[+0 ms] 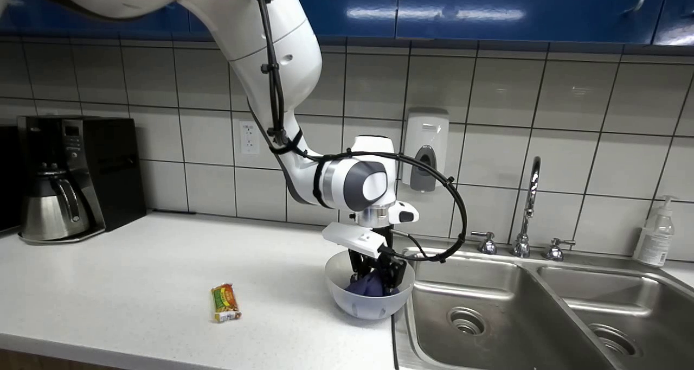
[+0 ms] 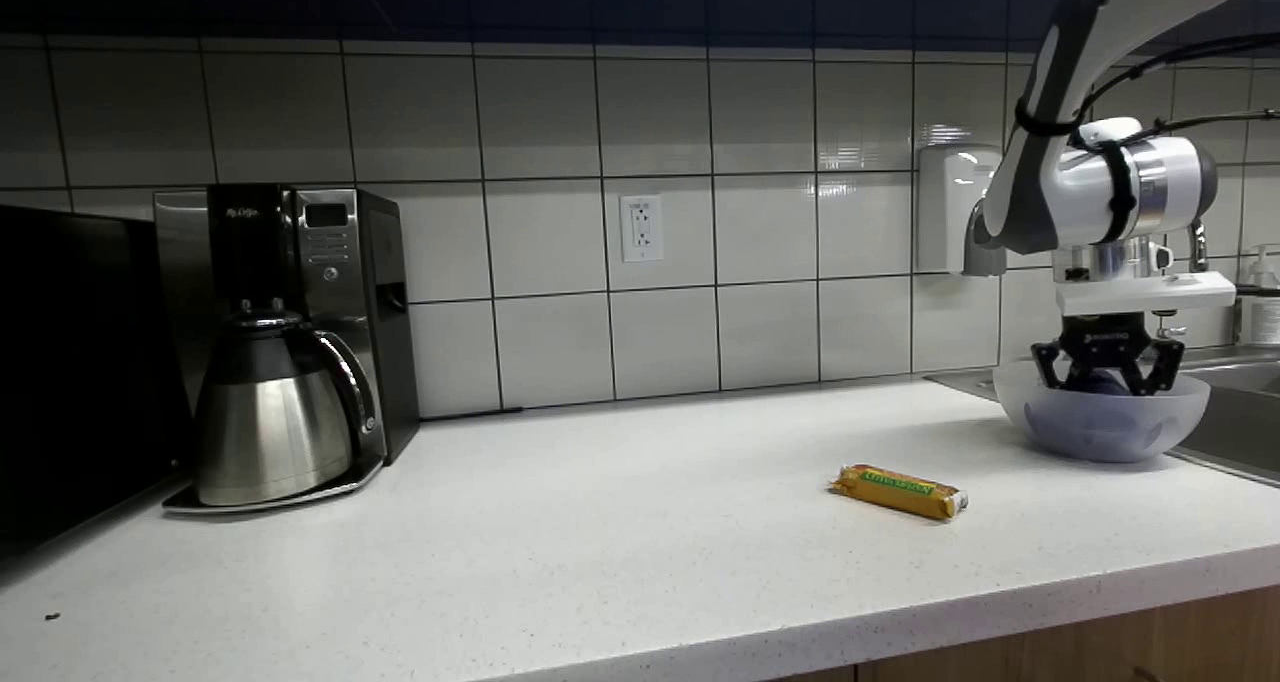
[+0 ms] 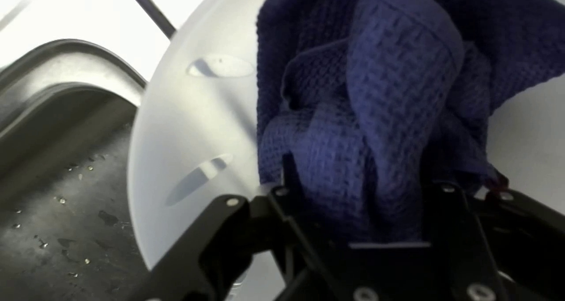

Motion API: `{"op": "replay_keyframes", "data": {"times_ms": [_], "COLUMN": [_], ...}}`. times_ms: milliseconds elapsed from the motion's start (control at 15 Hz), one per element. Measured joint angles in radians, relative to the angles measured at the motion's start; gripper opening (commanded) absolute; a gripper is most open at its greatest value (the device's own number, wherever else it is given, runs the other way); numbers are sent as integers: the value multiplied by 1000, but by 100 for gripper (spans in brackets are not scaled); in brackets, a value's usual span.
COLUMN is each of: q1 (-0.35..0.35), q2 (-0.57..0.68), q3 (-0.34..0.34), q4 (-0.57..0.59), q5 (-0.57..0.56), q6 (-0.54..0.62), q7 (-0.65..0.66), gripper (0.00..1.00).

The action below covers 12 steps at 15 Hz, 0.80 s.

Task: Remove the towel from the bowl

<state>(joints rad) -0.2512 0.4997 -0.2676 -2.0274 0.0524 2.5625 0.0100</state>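
A dark blue-purple towel (image 1: 371, 286) lies bunched in a pale translucent bowl (image 1: 368, 307) at the sink's edge. The bowl also stands at the right in an exterior view (image 2: 1110, 430), where its wall hides most of the towel. My gripper (image 1: 374, 281) points down into the bowl; it also shows from the side (image 2: 1099, 388). In the wrist view the gripper (image 3: 359, 175) has its fingers spread apart, with folds of the towel (image 3: 397, 71) between them. The bowl's wall (image 3: 163, 129) curves around on the left. The fingertips are partly hidden in the towel.
A steel double sink (image 1: 488, 294) with a faucet (image 1: 528, 207) adjoins the bowl. A snack packet (image 1: 225, 302) lies on the counter (image 2: 600, 542). A coffee maker (image 2: 390, 322) stands at the left. A soap dispenser (image 1: 428, 147) is on the wall behind the arm.
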Motion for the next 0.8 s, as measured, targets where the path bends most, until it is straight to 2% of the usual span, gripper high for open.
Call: {"op": "replay_keyframes", "data": {"times_ms": [200,267,600,800], "q1": [0,0,5,23], "q2": [0,0,-8,-61], "q3": [0,0,-9,-35], "q4": [0,0,0,0], "q5": [0,0,-19,-87], "q6": [0,0,0,-14], "q7": [1,1,13,29], "gripper": [3,0,3,3]}}
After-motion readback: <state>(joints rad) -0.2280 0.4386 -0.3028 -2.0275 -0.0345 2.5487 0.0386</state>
